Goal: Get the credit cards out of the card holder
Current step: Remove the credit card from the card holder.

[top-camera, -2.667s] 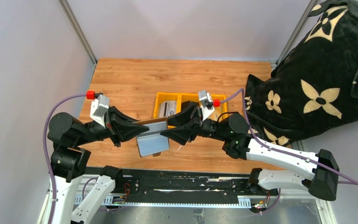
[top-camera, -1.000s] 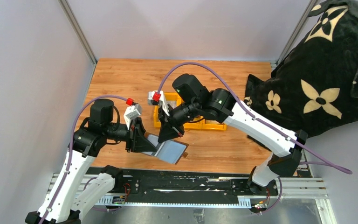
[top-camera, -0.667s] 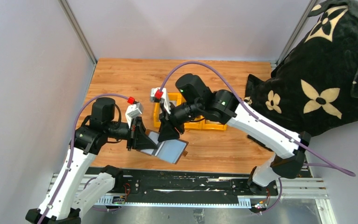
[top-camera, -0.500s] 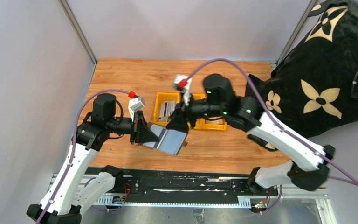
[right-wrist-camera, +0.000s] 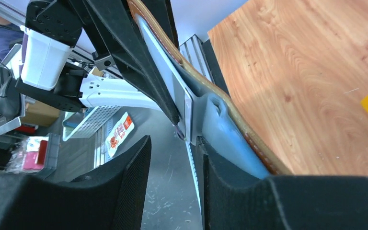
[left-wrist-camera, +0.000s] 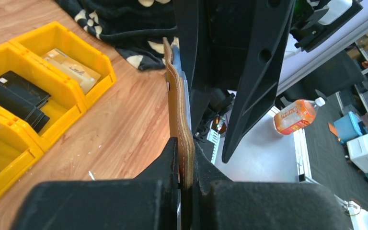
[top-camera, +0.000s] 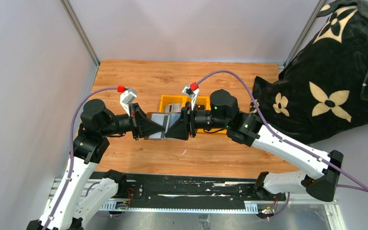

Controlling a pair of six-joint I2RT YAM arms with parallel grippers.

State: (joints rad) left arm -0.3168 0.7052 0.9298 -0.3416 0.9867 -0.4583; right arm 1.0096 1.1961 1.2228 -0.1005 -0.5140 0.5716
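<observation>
Card holder (top-camera: 162, 125) hangs in the air above the table (top-camera: 139, 81), just in front of the yellow bin (top-camera: 166, 99), between the two arms. The left jaws are clamped together on its brown edge, seen edge-on in the left wrist view, and that narrow pinch looks like the only firm hold on it. The right jaws stand apart at the opposite side, with a thin silvery edge (right-wrist-camera: 189, 112) running into the gap between them. Whether that edge is a card or only a slot flap I cannot tell. Some credit cards (left-wrist-camera: 17, 96) lie in the bin, black ones in one compartment and a tan card (left-wrist-camera: 69, 67) in the next.

The main risk is a wrong bite: if the right jaws close on the lining as well as a card, the pull likely drags the whole holder and could slip it out of the left pinch, dropping it on the table. A shallow bite on a slick card could let it slide free midway and fall short of the bin. The leather also bends visibly near the left jaws, so a sideways tug may fold the holder instead of freeing the card
</observation>
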